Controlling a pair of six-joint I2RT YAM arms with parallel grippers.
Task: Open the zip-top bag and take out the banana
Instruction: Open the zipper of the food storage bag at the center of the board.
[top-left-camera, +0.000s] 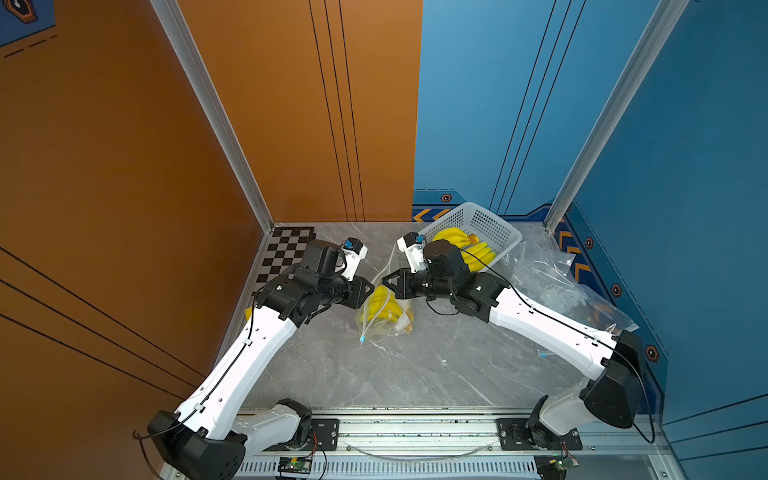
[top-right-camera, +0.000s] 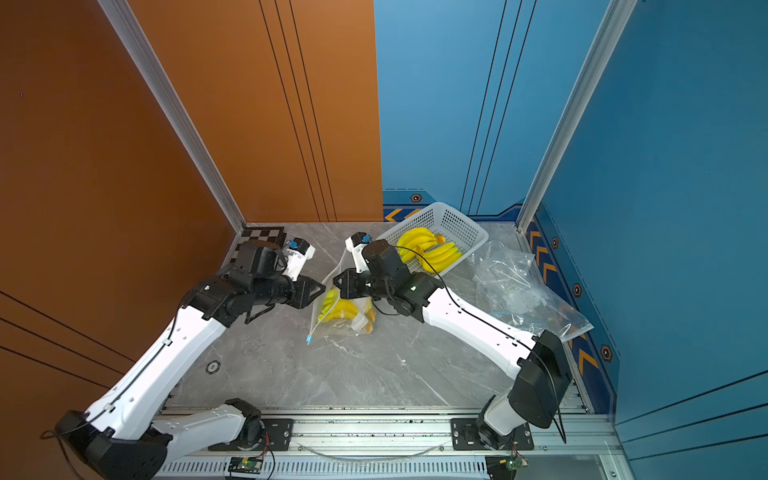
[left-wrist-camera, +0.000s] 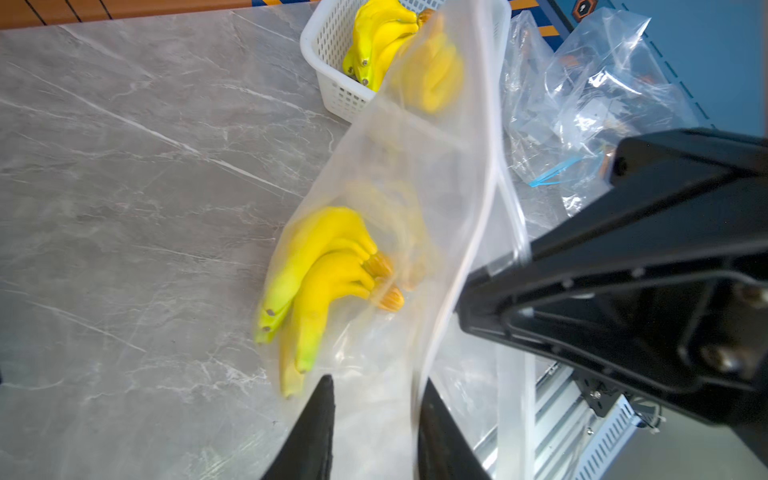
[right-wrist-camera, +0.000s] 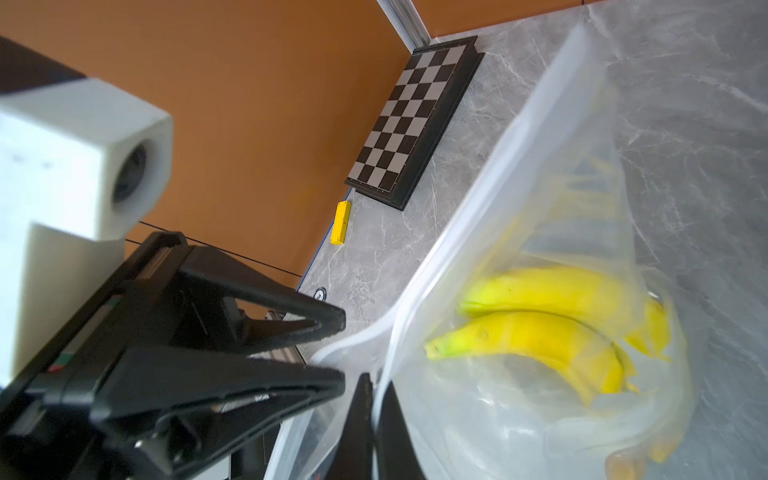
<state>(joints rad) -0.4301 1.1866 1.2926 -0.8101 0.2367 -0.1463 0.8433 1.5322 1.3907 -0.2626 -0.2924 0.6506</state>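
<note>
Right end effector (right-wrist-camera: 377, 382) pinches the bag (left-wrist-camera: 415, 166) lip. Left end effector (left-wrist-camera: 378, 380) straddles the opposite lip, jaws apart. Risk: slick film slips free, so the banana (left-wrist-camera: 316, 266) stays enclosed.

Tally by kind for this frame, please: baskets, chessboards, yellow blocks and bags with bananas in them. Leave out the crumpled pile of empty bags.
White basket: 1
Chessboard: 1
Yellow block: 1
Zip-top bag with bananas inside: 1
Total: 4
</note>
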